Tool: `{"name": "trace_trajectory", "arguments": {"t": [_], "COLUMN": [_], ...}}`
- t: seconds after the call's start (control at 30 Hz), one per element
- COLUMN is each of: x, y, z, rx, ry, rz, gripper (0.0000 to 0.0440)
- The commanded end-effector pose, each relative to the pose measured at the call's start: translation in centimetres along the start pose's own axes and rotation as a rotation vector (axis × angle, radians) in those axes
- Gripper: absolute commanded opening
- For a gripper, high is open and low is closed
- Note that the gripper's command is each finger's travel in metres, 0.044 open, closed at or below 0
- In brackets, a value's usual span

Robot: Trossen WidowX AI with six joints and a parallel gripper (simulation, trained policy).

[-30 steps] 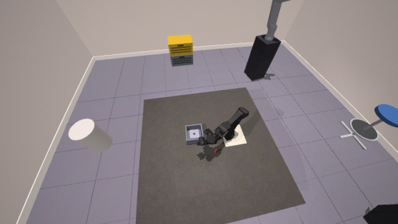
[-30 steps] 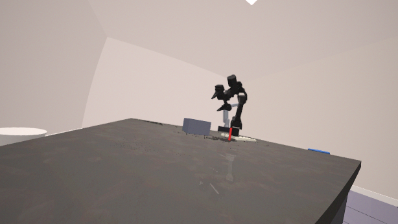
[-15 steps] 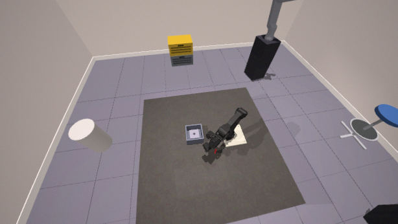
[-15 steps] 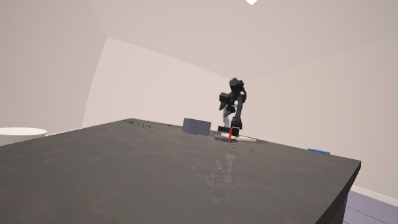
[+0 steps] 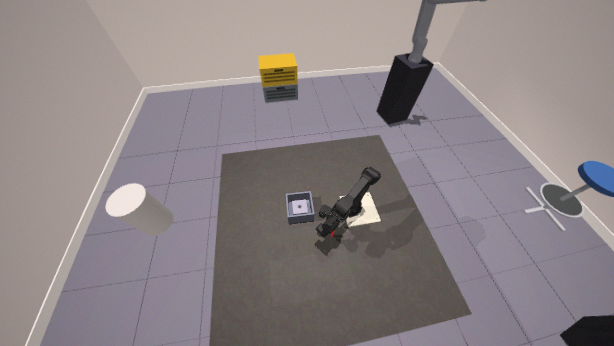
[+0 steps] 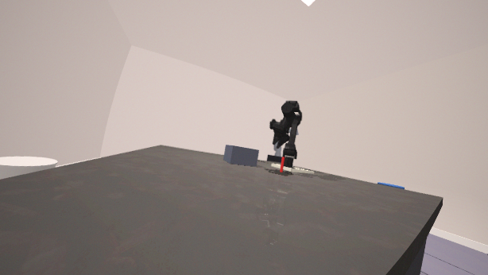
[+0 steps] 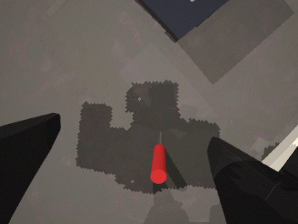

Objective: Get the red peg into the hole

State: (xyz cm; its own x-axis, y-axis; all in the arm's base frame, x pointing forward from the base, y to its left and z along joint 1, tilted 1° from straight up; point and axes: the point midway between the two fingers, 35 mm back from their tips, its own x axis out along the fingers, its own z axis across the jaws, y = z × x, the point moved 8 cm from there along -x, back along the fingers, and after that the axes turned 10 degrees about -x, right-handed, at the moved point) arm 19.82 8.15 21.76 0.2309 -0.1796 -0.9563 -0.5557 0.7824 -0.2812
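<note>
The red peg [image 5: 332,233] [image 6: 282,164] [image 7: 158,165] stands upright on the dark table, near the arm's base. My gripper [image 5: 323,221] [image 7: 136,133] is open wide and empty, above the table and pointing down. In the wrist view the peg shows below the fingers, in the gap between them and nearer the right finger. The open blue-grey box [image 5: 300,219] [image 6: 241,156] [image 7: 182,20] stands left of the arm in the top and exterior views, and at the top edge of the wrist view. The pale plate [image 5: 295,210] with its dark hole shows at the box's bottom.
A cream board [image 5: 372,216] [image 6: 306,171] lies under the arm's base, right of the peg. The dark table top [image 5: 270,270] [image 6: 159,214] carries the arm and box. Away from it stand a white cylinder [image 5: 145,212], a yellow and grey crate stack [image 5: 278,76] and a blue stool [image 5: 600,177].
</note>
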Motion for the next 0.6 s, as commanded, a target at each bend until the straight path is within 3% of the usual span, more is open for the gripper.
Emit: {"name": "trace_trajectory", "arguments": {"t": [0.0, 0.43, 0.57], "x": [1.3, 7.5, 8.7], "y": [0.7, 3.5, 4.1], "z": [-0.3, -1.0, -1.2], "rx": [-0.028, -0.055, -0.055], "ry": [0.034, 0.044, 0.035], "rz": [0.023, 0.075, 0.086], "gripper": [0.0440, 0.0439, 0.0421]}}
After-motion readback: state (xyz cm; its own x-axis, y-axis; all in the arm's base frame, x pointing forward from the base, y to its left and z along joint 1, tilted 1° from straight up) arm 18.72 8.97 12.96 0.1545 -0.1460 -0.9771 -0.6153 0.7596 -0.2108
